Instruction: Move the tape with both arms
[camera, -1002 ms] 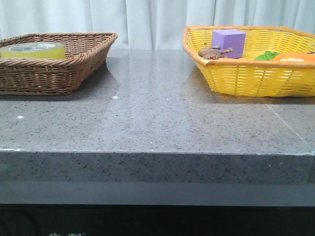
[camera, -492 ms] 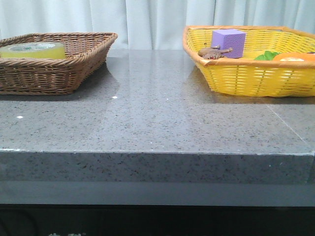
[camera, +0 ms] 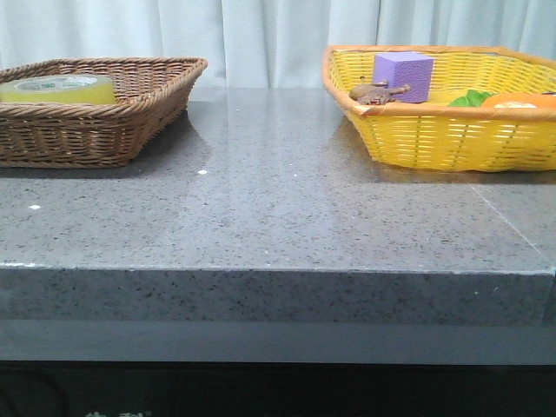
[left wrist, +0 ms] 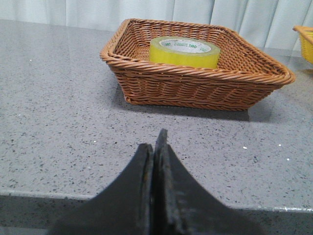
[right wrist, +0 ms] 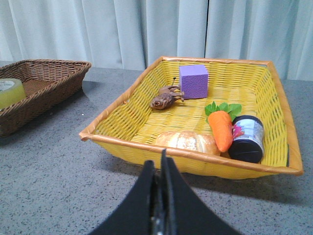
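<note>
The left hand [left wrist: 154,166] sits at the bottom centre of its wrist view, clenched with its two fingers pressed flat together and grasping nothing. It hangs over the near edge of the grey bench [left wrist: 58,122], well short of the brown basket [left wrist: 195,90] in the upper middle of that frame. The right hand [right wrist: 160,181] is likewise clenched and empty at the bottom centre of its own view, low in front of the yellow basket [right wrist: 122,142]. Neither hand appears in the front view.

The tape [left wrist: 184,51] lies flat inside the brown basket, toward its back wall; in the front view it shows at the upper left of the frame [camera: 59,88], only its top above the rim.

The likely trouble, as I judge it: the roll lies low behind the woven wall, so a left hand coming in level could knock the rim and shove the light basket instead of reaching the roll. The fingers must also part before they descend, or they will simply push the roll. Handing over between two hands risks a drop if one lets go early.

Count: one tape, two baskets, two hands. In the yellow basket: one purple cube [right wrist: 193,81], one brown toy animal [right wrist: 165,98], one carrot [right wrist: 222,127], one bread roll [right wrist: 187,141], one dark jar [right wrist: 247,138].
</note>
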Controlling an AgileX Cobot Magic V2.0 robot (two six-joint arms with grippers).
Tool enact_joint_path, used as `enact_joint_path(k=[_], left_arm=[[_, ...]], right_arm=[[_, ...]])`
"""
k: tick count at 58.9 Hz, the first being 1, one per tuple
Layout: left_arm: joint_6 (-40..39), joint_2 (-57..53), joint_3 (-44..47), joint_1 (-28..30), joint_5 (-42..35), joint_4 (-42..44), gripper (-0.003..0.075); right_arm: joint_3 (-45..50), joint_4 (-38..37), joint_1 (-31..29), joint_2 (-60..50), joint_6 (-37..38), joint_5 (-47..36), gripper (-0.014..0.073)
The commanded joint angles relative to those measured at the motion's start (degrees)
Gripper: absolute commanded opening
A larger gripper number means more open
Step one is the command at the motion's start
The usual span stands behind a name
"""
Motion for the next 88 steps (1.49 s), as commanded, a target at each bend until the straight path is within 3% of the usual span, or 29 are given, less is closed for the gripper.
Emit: enact_joint_path(k=[1,8,18,41,88], left_arm=[[-0.2,-1.2,2.2,-0.2,-5.0,-0.5,-0.002],[-0.2,-1.2,2.2,-0.2,-5.0,-0.5,-0.002],[-0.2,-1.2,2.2,-0.2,-5.0,-0.5,-0.002],[-0.2,-1.1,2.2,-0.2,-5.0,-0.5,-0.002],[-0.2,-1.1,2.2,-0.2,-4.9,-0.5,-0.002]], right_arm=[[-1.5,0.0,-0.2,0.6,-0.6,-4.4,-0.0079],[0.5,-3.1,-0.3,0.5,1.2,-7.7,-0.0079],[5.4,-11.0,-2.1,-0.8,12.8,-12.5,-0.0079],[18.0,-12.5,-3.5,-11.1,12.8,-12.9,-0.0079],[18.0,-12.4,-3.5,-10.8,12.8,-10.1,-0.0079]])
